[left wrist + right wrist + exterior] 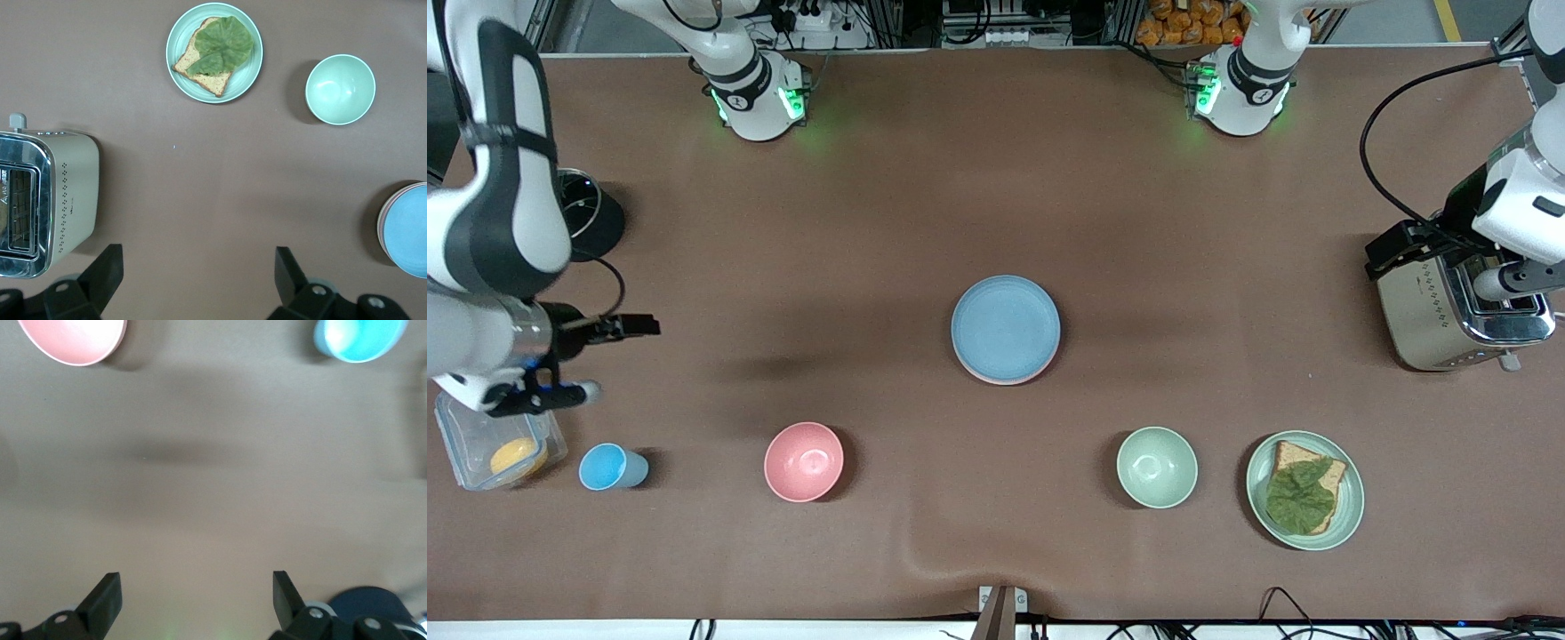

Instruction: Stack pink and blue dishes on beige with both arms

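Nearest the front camera, a row of tableware is laid out on the brown cloth-covered table: from the right arm's end, a clear plastic container holding an orange piece, a small light-blue cup, a deep pink bowl, a pale green bowl and a pale green plate bearing a slice of toast topped with a green leaf.

Farther from the camera, at the table's middle, a flat round light-blue plate is seen lying level, rim upward, on a pale pink plate of which only a thin edge shows. Being round, the stack has no long axis. Whether a beige plate lies beneath cannot be told.

At the left arm's end, a metal toaster is set; the left gripper is held above the table beside it, fingers spread wide and empty. The right gripper is held over the table at the right arm's end, above the container and cup, fingers likewise wide and empty.
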You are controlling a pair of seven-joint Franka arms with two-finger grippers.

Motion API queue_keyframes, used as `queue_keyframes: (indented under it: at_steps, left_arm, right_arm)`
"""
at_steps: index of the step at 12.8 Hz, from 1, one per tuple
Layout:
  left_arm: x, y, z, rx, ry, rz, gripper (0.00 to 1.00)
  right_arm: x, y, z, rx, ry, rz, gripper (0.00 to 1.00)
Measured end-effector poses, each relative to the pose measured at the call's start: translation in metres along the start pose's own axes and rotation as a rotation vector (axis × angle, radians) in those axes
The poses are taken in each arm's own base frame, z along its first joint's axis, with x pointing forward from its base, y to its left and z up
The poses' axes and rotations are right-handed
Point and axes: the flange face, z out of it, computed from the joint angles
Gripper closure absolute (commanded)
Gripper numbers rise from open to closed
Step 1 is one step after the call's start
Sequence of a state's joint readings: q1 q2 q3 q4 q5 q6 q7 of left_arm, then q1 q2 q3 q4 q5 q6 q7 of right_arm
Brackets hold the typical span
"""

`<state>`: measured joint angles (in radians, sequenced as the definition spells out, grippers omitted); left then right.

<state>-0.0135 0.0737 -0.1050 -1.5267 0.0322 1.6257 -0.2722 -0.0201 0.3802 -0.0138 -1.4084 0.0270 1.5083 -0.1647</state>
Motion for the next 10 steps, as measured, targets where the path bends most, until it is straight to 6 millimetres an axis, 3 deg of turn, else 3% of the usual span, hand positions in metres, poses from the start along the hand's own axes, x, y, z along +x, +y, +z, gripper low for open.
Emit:
queue_keyframes:
  at_steps: [5, 10]
  left_arm:
    - [-0.001, 0.003, -0.001, -0.001, 0.002, 0.006, 0.00]
    - [-0.004, 0.014, -0.002, -0.004, 0.004, 0.038, 0.00]
  right_arm:
    - [-0.073, -0.009, -0.070, -0.027, 0.106, 0.144, 0.00]
    - [-0.095, -0.002, -0.098, -0.030, 0.155, 0.192, 0.00]
